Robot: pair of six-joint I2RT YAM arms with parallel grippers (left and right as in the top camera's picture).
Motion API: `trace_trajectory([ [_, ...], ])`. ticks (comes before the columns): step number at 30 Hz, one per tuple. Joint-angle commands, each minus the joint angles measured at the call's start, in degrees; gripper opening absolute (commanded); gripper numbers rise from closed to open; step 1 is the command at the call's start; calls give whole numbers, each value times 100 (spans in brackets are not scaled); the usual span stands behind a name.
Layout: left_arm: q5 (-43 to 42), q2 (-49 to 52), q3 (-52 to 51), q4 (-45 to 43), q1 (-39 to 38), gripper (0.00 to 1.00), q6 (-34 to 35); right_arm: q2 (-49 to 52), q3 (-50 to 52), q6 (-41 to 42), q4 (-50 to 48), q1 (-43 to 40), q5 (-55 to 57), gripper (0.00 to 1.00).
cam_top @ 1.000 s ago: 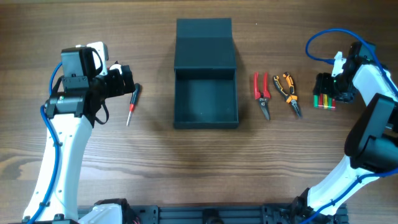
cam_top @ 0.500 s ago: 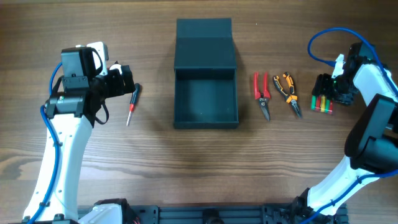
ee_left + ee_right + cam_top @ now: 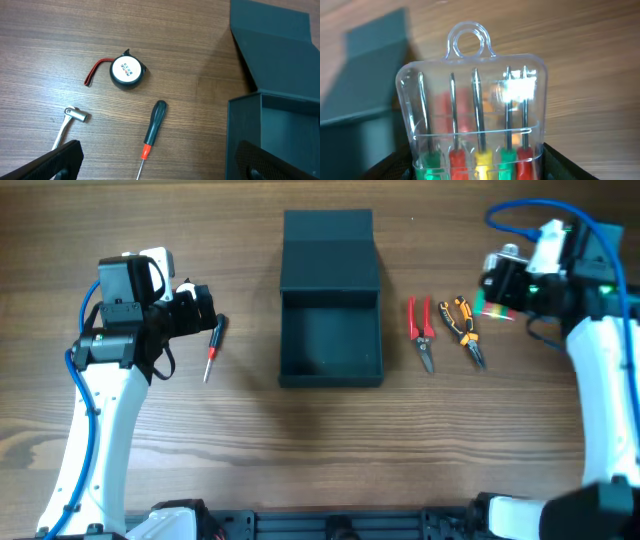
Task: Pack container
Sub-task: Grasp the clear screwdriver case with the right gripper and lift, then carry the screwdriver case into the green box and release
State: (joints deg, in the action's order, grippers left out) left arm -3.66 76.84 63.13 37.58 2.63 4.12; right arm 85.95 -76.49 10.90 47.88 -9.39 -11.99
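On the wooden table (image 3: pixel 300 450), the container (image 3: pixel 330 380) was seen open at the centre, its lid laid back on the far side. The left gripper (image 3: pixel 208 312) was held spread and empty just beside a red-tipped screwdriver (image 3: pixel 212 345). The right gripper (image 3: pixel 500 280) was pinched on a clear screwdriver set (image 3: pixel 477 120), near the orange pliers (image 3: pixel 464 328) and red cutters (image 3: pixel 421 330) laid right of the container.

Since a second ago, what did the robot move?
The right gripper carried the clear screwdriver set it holds up off the table and left, toward the container. The left gripper, loose screwdriver, red cutters and orange pliers stayed put.
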Motion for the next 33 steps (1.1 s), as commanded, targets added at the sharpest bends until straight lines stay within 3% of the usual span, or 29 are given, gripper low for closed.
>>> trace_trajectory([
  [1,55,11,122,0,-22,100,-90,-439,-44,1185,-13,1117,-146,28],
  [8,55,11,122,0,-22,100,-87,-22,-44,1956,-291,3080,682,26],
  [13,55,11,122,0,-22,100,-90,568,-44,2365,-595,3862,1102,26],
  [23,55,11,122,0,-22,100,-90,2120,-44,2903,-1397,4452,1110,23],
  [33,55,11,122,2,-22,100,-90,2540,-44,3287,-1906,4739,1093,23],
])
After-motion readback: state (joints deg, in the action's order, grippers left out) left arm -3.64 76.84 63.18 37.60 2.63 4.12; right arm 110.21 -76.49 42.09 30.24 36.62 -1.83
